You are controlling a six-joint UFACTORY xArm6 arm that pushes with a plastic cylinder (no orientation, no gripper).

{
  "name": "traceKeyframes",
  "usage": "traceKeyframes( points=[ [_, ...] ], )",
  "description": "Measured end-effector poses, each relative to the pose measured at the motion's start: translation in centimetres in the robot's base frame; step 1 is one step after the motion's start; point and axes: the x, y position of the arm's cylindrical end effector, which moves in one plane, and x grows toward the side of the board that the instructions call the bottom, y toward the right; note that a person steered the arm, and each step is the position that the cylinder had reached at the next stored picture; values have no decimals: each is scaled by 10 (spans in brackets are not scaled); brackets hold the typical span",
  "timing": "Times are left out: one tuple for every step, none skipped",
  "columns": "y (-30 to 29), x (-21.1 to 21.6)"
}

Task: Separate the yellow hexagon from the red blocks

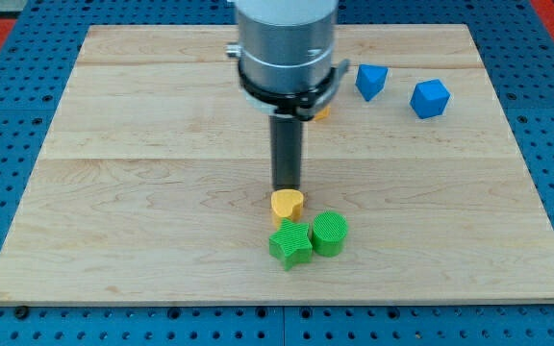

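My tip (287, 188) stands near the board's middle, right at the top edge of a small yellow block (288, 205) whose rounded shape I cannot name for sure. A sliver of another yellow block (322, 112) shows under the arm's grey housing at the view's top; most of it is hidden. No red block shows in this view. A green star (290, 245) lies just below the yellow block, touching it or nearly so. A green cylinder (330, 233) sits beside the star on its right.
Two blue blocks lie at the view's upper right: one (371, 81) close to the arm and one (430, 98) further right. The wooden board (113, 192) rests on a blue perforated table. The arm's housing (287, 48) hides part of the board's top middle.
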Motion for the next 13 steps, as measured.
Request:
traceKeyframes(
  points=[
    [17,0],
    [19,0],
    [6,-11],
    [2,-15],
    [2,-15],
    [7,-15],
    [8,-15],
    [8,-15],
    [43,-22],
    [62,-43],
    [62,-60],
    [66,-80],
    [73,-105]
  ],
)
